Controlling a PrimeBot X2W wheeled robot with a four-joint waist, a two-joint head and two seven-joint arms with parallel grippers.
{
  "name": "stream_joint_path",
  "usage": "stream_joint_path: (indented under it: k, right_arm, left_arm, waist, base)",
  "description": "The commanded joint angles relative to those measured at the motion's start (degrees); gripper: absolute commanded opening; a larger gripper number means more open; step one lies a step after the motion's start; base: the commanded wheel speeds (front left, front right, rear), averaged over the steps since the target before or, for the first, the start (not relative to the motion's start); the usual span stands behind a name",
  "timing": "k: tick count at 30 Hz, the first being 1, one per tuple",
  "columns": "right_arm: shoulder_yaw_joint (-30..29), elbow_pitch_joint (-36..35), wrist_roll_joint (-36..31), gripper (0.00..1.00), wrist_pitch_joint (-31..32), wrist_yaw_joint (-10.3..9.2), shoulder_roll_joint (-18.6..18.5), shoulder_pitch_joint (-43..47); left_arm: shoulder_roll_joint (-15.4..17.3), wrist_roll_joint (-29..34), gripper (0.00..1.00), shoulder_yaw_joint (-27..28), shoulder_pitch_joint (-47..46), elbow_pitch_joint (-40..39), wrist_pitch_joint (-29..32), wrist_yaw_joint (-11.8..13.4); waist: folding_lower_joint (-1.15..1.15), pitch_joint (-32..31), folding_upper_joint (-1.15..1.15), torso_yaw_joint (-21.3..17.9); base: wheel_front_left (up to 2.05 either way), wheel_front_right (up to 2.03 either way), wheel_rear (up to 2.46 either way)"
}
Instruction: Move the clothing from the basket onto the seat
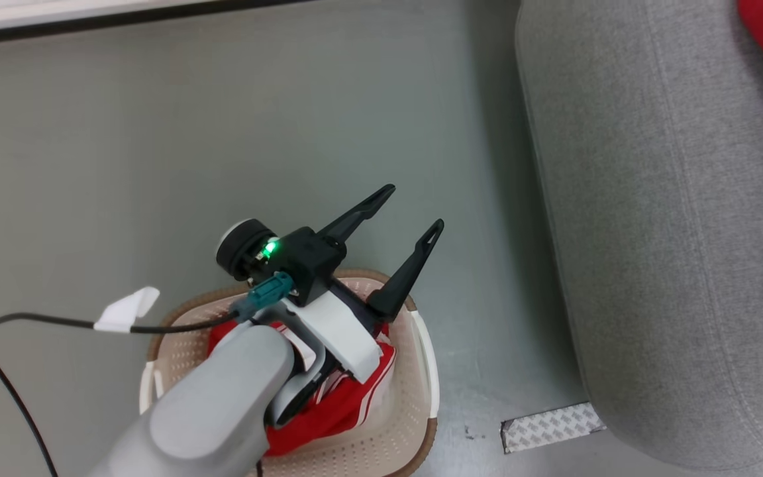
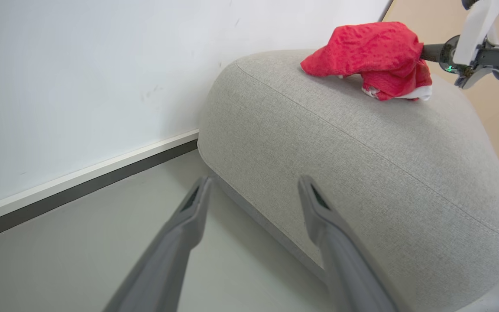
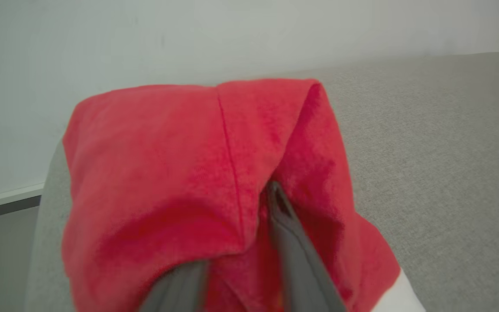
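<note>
Red garment [image 3: 180, 173] lies on seat [image 3: 427, 151], draped over right gripper [image 3: 243, 208] fingers; parted, not clamped. Left gripper [image 1: 414, 207] fingers wide apart above basket [image 1: 414, 424], striped clothing [image 1: 348, 404] beneath.

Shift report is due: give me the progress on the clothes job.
Done: one red garment lies on the seat. In hand: the right gripper has its fingers buried in that garment's folds. Remaining: the striped garment sits in the basket, under the open left gripper.
</note>
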Motion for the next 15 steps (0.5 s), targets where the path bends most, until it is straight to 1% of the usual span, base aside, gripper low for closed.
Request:
stream_joint_path:
  k: [1, 8, 15]
  right_arm:
    - [0.62, 0.46, 0.62, 1.0, 0.37, 0.06, -0.57, -0.57]
    - [5.9, 1.22, 4.31, 1.0, 2.01, 0.06, -2.19, 0.03]
    - [11.73, 1.48, 6.56, 1.0, 3.98, 0.06, -3.55, 2.85]
  left_arm:
    - [-0.07, -0.75, 1.0, 0.0, 0.3, 0.15, -0.52, -0.07]
    - [-0.75, -1.49, 1.0, 0.11, 1.38, 1.56, -1.41, -0.28]
    - [-1.22, -2.97, 1.0, 0.81, 4.58, 3.95, -2.32, -0.35]
  waist:
    - [0.0, -0.6, 0.0, -0.17]
    - [0.0, -3.89, 0.0, -0.45]
    - [0.0, -10.51, 0.0, -0.8]
  base:
    - [0.0, 0.0, 0.0]
    - [0.0, 0.0, 0.0]
    - [0.0, 0.0, 0.0]
